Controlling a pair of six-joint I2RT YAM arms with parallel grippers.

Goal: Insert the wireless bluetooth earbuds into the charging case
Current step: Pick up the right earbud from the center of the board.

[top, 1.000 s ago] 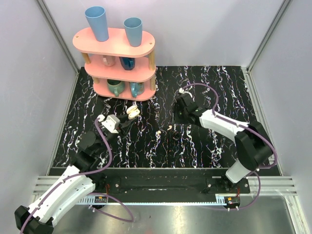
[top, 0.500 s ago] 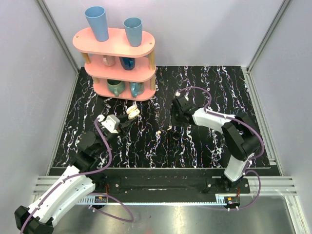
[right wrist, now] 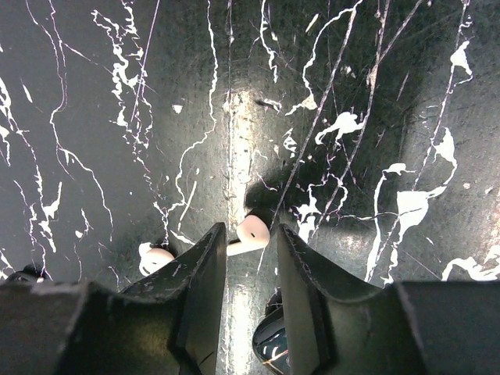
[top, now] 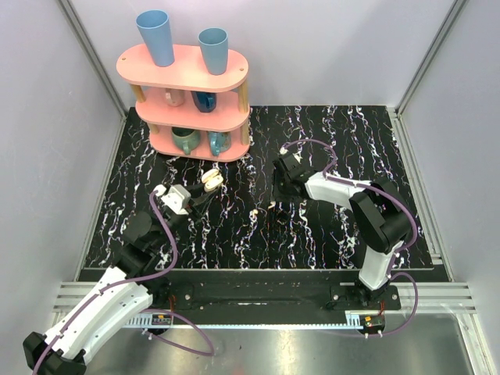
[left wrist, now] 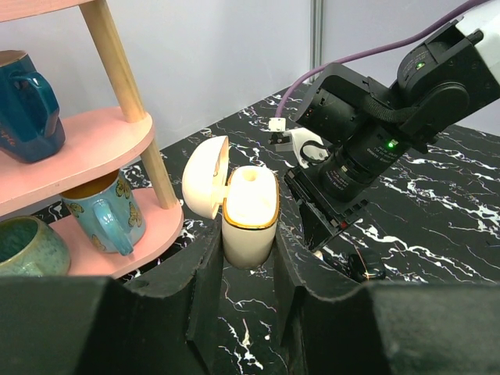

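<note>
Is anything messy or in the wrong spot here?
Two earbuds lie loose on the black table, one inside the right gripper, one beside it. They belong in the open charging case the left gripper holds. Nothing looks spilled or broken.

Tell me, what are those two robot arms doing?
The left gripper is holding the small white charging case upright with its lid flipped open. The right gripper points down at the black table, open, with one tiny white earbud between its fingers. The second earbud lies on the table just beside it. Neither earbud has been picked up yet.
</note>
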